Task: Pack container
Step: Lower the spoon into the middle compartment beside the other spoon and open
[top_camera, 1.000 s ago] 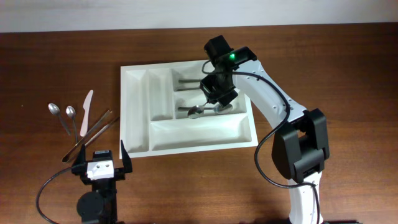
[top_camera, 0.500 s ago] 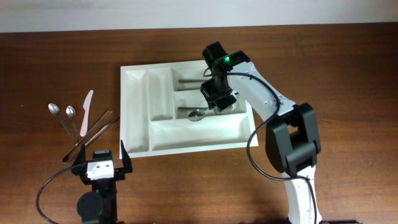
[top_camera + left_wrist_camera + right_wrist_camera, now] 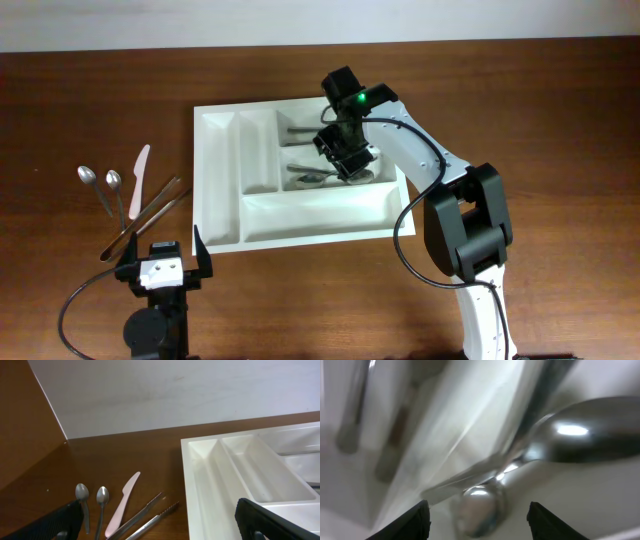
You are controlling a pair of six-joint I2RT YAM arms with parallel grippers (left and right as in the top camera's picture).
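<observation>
The container (image 3: 220, 180) is a large white tray with several compartments, lying mid-table. My right gripper (image 3: 345, 160) hangs low over its middle wide compartment, jaws open. Two metal spoons lie under it: a small spoon bowl (image 3: 480, 505) between the fingers (image 3: 415, 522) and touching neither, and a larger spoon bowl (image 3: 590, 435) beside it. From overhead one spoon bowl shows left of the gripper, the other at its lower right. My left gripper (image 3: 160, 262) rests open near the front edge, holding nothing; the tray's left slots (image 3: 210, 485) show ahead of it.
Left of the tray lie two spoons (image 3: 100, 182), a pink knife (image 3: 138, 178) and metal tongs (image 3: 148, 212); the left wrist view shows the same spoons (image 3: 102, 496), knife (image 3: 125, 502) and tongs (image 3: 150, 515). Utensil handles (image 3: 298, 131) lie in the tray's upper wide compartment.
My right gripper has gone from shut to open and shifted slightly left over the middle compartment; the spoon it carried now lies loose in that compartment. The left arm has not moved.
</observation>
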